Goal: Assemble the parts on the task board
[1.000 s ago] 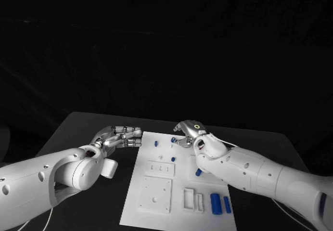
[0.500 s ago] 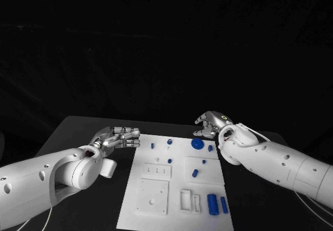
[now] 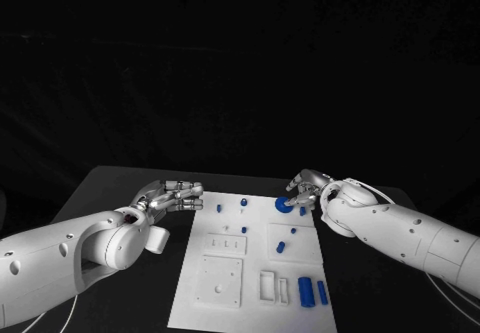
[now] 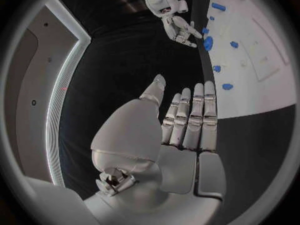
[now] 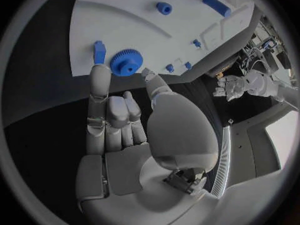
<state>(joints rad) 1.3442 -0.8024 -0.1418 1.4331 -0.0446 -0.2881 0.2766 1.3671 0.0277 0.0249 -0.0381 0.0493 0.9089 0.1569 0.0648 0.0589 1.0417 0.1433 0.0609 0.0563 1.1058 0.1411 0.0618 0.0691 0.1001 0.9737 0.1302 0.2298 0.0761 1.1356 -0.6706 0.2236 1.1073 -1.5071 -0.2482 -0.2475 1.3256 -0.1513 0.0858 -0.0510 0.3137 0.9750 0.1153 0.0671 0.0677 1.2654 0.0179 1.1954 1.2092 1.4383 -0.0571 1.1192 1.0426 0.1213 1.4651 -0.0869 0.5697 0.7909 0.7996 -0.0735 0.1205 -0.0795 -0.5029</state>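
1. Right hand (image 3: 305,189): at the far right corner of the task board (image 3: 228,277). Fingers partly curled, one extended; nothing held. Its fingertips (image 5: 100,72) sit just beside the blue gear (image 5: 127,62); whether they touch it cannot be told.
2. Blue gear: lies flat on the board, directly ahead of the right hand's fingertips. A small blue peg (image 5: 99,51) stands next to it, on the side of the extended finger.
3. Step in hand, as judged: the approach to the gear, grasp not yet made. The next move calls for thumb and finger to close on the gear's toothed rim without knocking the neighbouring peg, then a lift clear of the board.
4. Left hand (image 3: 172,196): off the board's far left edge, above the black table (image 3: 110,184). Fingers straight and pressed side by side, thumb apart; holds nothing.
5. Further parts: blue cylinders (image 3: 306,291) lie near the board's near right edge, well apart from both hands.
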